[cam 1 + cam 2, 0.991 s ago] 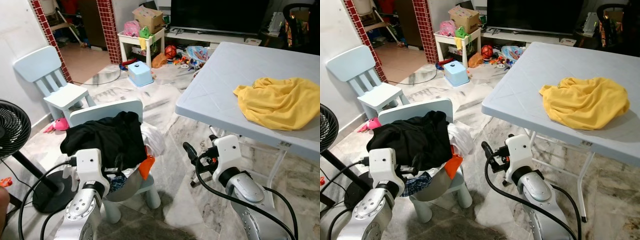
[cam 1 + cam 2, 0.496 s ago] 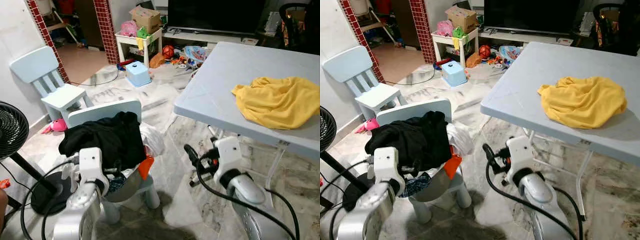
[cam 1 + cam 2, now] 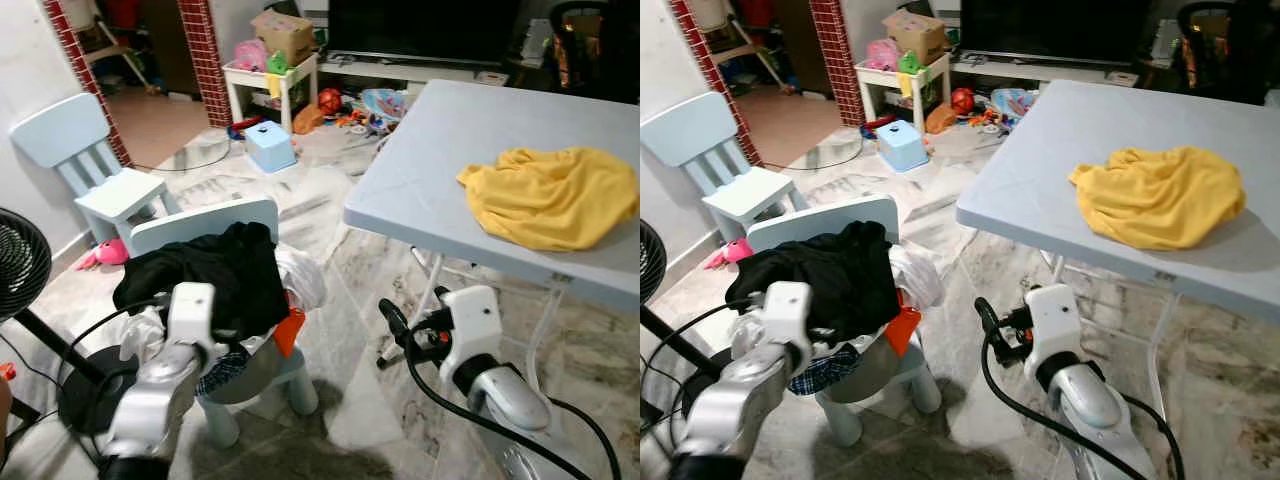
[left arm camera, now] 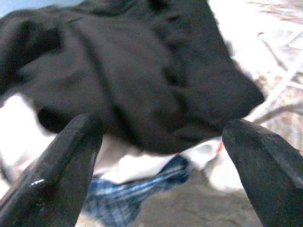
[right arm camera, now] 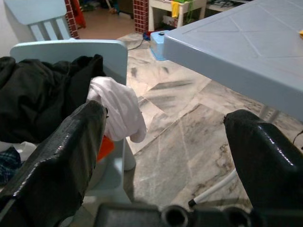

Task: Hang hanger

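A small light-blue chair (image 3: 200, 222) holds a pile of clothes: a black garment (image 3: 215, 275) on top, a white cloth (image 3: 303, 280), a blue plaid cloth (image 4: 137, 187) and an orange item (image 3: 290, 330) at the seat edge. I cannot make out a hanger. My left gripper (image 4: 161, 137) is open, close in front of the black garment, with nothing between its fingers. My right gripper (image 5: 165, 123) is open too, high over the floor between the chair and the table (image 3: 420, 180). A yellow garment (image 3: 545, 195) lies crumpled on the table.
A black fan (image 3: 20, 270) stands at the left with its base by the chair. A second blue chair (image 3: 100, 180) stands against the wall. A blue box (image 3: 272, 148) and scattered toys lie on the floor further back. The table's legs (image 3: 432, 290) stand near my right arm.
My left arm has reached forward and down toward the clothes pile on the chair. The right arm has shifted slightly to the right. The camera has moved a little.
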Robot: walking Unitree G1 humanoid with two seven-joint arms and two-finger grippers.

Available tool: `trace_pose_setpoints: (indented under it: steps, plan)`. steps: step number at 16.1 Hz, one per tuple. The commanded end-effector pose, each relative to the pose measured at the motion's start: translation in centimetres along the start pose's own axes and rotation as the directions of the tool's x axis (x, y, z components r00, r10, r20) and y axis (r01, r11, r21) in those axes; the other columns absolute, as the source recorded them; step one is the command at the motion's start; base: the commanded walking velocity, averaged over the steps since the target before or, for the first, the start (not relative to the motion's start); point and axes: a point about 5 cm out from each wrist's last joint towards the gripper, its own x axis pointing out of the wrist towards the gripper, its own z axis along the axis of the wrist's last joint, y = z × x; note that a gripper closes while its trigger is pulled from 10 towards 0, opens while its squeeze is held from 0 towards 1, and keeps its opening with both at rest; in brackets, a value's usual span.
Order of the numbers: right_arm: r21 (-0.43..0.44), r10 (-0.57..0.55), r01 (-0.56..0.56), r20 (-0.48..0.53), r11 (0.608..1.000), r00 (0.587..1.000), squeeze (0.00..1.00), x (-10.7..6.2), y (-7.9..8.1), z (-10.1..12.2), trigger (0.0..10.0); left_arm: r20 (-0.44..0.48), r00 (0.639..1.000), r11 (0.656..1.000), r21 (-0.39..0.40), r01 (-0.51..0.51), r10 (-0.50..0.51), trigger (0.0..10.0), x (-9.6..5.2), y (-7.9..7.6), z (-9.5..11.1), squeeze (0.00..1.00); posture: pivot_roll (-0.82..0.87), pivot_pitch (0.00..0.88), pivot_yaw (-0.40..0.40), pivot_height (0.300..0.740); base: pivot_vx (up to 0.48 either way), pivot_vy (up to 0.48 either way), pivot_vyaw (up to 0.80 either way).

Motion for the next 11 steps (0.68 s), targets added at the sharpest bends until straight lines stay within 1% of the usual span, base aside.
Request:
trace_pose_setpoints:
  steps: [1, 2, 4, 6, 9, 11]
  plan:
    - [0.006, -0.014, 0.014, 0.021, 1.000, 1.000, 0.00, -0.4, -0.1, 0.7, 10.0, 0.001, 1.000, 1.000, 0.018, 0.007, -0.007, 10.0, 0.4, -0.2, -0.2, 0.00, -0.14, 0.060, 0.035, 0.740, 0.000, 0.000, 0.00]
    - [0.013, -0.024, 0.023, 0.020, 1.000, 1.000, 0.00, -0.5, -0.1, 0.8, 10.0, 0.000, 1.000, 1.000, 0.015, 0.011, -0.011, 10.0, 0.9, -0.6, -0.1, 0.00, -0.15, 0.065, 0.036, 0.740, 0.000, 0.000, 0.00]
    - [0.018, -0.030, 0.030, 0.010, 0.999, 0.999, 0.00, -0.9, 0.0, 0.9, 10.0, -0.014, 1.000, 0.999, 0.041, 0.016, -0.016, 10.0, 2.3, -1.3, 0.0, 0.00, -0.17, 0.088, 0.036, 0.740, 0.000, 0.000, 0.00]
    - [0.016, -0.036, 0.036, 0.006, 0.999, 0.999, 0.00, -1.2, -0.1, 1.1, 10.0, 0.013, 1.000, 0.999, 0.035, 0.005, -0.006, 10.0, 3.1, -1.7, 0.6, 0.00, -0.19, 0.098, 0.035, 0.740, 0.000, 0.000, 0.00]
    - [0.016, -0.045, 0.045, -0.001, 0.999, 0.999, 0.00, -1.5, -0.2, 1.2, 10.0, 0.055, 0.998, 0.998, 0.065, -0.019, 0.016, 10.0, 4.0, -1.8, 0.8, 0.00, -0.20, 0.104, 0.035, 0.740, 0.000, 0.000, 0.00]
    - [0.016, -0.044, 0.044, -0.004, 0.999, 0.999, 0.00, -1.6, -0.1, 1.3, 10.0, 0.043, 0.999, 0.997, 0.075, 0.006, -0.009, 10.0, 4.3, -2.1, 0.3, 0.00, -0.21, 0.106, 0.039, 0.740, 0.000, 0.000, 0.00]
